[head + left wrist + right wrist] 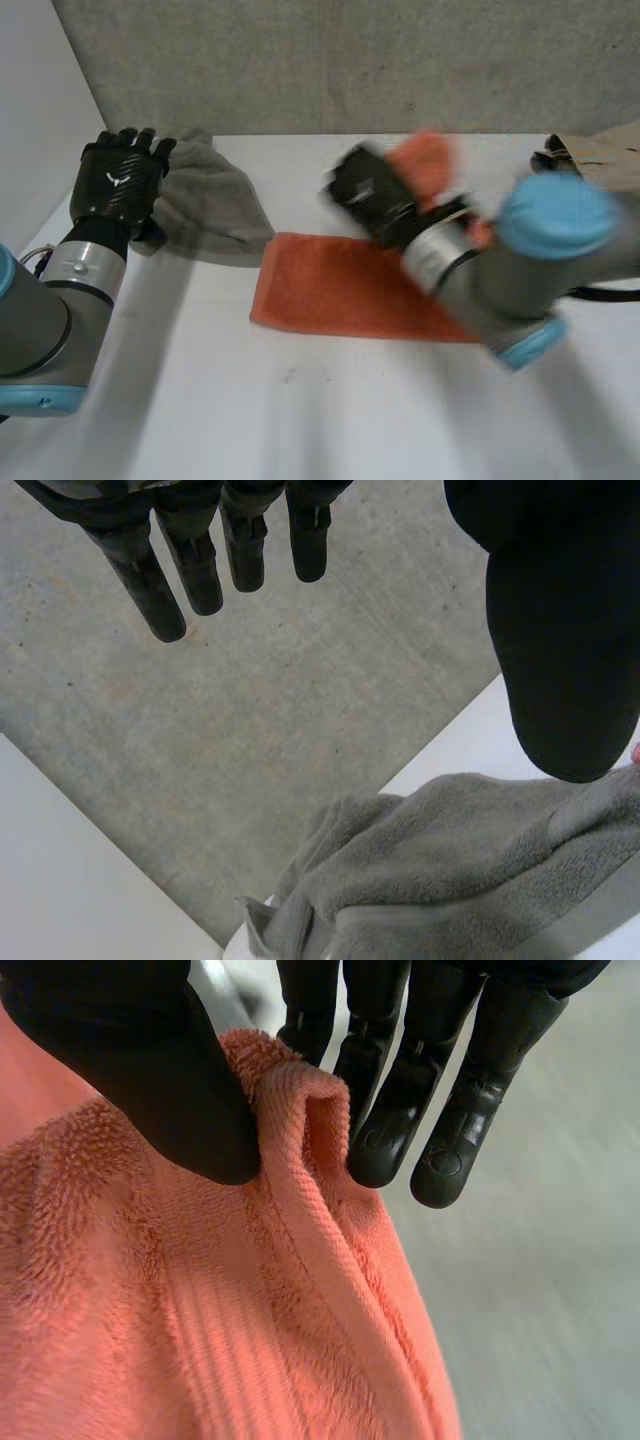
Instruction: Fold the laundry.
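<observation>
Right hand (150, 1070) pinches an edge of one orange towel (330, 285) on the white table (300, 410); left hand (118, 175), fingers straight, is at one grey towel (212, 205), far left.

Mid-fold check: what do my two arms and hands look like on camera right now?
The left arm and right arm are thick grey tubes with rounded light-blue caps and silver wrist collars. The left hand is black, with a woven, carbon-like back and a small white mark. The right hand is black and blocky, with slim fingers.
</observation>
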Tool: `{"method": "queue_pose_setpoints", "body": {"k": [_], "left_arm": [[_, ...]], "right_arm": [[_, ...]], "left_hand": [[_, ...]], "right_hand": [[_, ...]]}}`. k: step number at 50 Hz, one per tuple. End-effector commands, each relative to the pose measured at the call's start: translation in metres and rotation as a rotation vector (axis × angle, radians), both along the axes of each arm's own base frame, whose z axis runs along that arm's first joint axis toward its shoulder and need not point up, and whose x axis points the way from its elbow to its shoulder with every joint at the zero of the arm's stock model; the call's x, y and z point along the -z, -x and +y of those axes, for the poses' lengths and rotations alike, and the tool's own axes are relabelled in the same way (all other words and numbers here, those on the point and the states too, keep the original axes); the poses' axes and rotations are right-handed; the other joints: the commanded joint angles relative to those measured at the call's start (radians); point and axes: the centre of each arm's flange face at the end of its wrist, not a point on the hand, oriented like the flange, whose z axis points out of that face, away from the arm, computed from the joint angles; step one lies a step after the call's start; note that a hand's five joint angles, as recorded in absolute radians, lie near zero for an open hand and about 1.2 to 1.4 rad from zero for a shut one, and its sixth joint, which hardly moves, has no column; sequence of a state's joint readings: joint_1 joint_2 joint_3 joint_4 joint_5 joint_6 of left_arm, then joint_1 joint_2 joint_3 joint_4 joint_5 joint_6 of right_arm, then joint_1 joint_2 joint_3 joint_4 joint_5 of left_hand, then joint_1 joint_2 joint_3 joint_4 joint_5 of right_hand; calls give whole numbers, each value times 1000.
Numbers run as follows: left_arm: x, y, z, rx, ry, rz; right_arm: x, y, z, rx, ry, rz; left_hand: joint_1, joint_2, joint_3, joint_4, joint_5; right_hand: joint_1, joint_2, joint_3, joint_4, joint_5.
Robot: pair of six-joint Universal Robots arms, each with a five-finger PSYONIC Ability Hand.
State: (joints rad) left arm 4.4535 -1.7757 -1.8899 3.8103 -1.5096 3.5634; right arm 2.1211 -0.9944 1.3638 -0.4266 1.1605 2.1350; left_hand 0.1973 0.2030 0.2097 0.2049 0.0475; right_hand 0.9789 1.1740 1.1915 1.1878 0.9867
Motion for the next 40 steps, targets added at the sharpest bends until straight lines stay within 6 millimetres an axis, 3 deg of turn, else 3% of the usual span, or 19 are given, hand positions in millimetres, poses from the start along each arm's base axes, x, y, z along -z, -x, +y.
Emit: {"method": "queue_pose_setpoints", "body": {"k": [1, 2, 3, 5, 9, 14, 15, 17, 20, 25, 26, 30, 31, 33, 37, 40], "left_arm": [[6, 0, 4, 5, -21, -6], [7, 0, 4, 7, -23, -7], [7, 2, 4, 11, -23, -7], [8, 3, 5, 14, -24, -7], [5, 13, 9, 49, -13, -5], [-4, 42, 27, 148, 16, 7], [-4, 55, 35, 193, 17, 13], [-3, 62, 39, 215, 15, 14], [3, 83, 53, 284, 4, 11], [17, 104, 69, 352, -22, -8], [17, 105, 70, 355, -23, -11], [20, 105, 70, 355, -30, -14], [20, 104, 69, 352, -31, -14], [21, 104, 69, 350, -33, -15], [20, 102, 70, 347, -34, -16], [18, 98, 69, 336, -32, -16]], "right_arm": [[78, -53, 53, -259, -107, 94], [82, -54, 55, -259, -115, 99], [82, -53, 54, -236, -116, 98], [78, -50, 49, -191, -123, 90], [48, -34, 35, -16, -144, 18], [6, 24, 2, 228, -370, -257], [6, 40, 1, 265, -466, -313], [5, 50, 5, 286, -559, -353], [20, 70, 11, 350, -731, -359], [50, 108, 4, 497, -840, -286], [59, 114, 0, 520, -842, -263], [79, 124, -10, 559, -838, -199], [82, 128, -16, 574, -826, -183], [80, 133, -22, 600, -798, -176], [76, 144, -28, 640, -738, -131], [52, 151, -30, 656, -640, -110]], "left_hand": [[-19, -25, -31, -27, -44], [-19, -25, -31, -27, -44], [-22, -28, -34, -29, -47], [-22, -28, -34, -30, -47], [-22, -28, -34, -30, -47], [-22, -28, -34, -30, -47], [-19, -25, -31, -27, -44], [-19, -25, -31, -27, -44], [-22, -28, -34, -29, -47], [-19, -25, -31, -27, -44], [-19, -25, -31, -27, -44], [-19, -25, -31, -27, -44], [-19, -25, -31, -27, -44], [-22, -28, -34, -29, -47], [-19, -25, -31, -27, -44], [-22, -28, -34, -29, -47]], "right_hand": [[139, -56, -74, -70, -44], [-102, -297, -314, -311, -284], [-549, -744, -761, -758, -731], [-804, -999, -1017, -1013, -987], [-804, -999, -1017, -1013, -987], [-804, -999, -1017, -1013, -987], [-804, -999, -1017, -1013, -987], [-804, -999, -1017, -1013, -987], [-804, -999, -1017, -1013, -987], [-804, -999, -1017, -1013, -987], [-795, -990, -1008, -1004, -977], [-387, -582, -600, -596, -569], [67, -128, -145, -141, -115], [416, 221, 203, 207, 234], [417, 222, 205, 209, 235], [417, 222, 205, 209, 235]]}}
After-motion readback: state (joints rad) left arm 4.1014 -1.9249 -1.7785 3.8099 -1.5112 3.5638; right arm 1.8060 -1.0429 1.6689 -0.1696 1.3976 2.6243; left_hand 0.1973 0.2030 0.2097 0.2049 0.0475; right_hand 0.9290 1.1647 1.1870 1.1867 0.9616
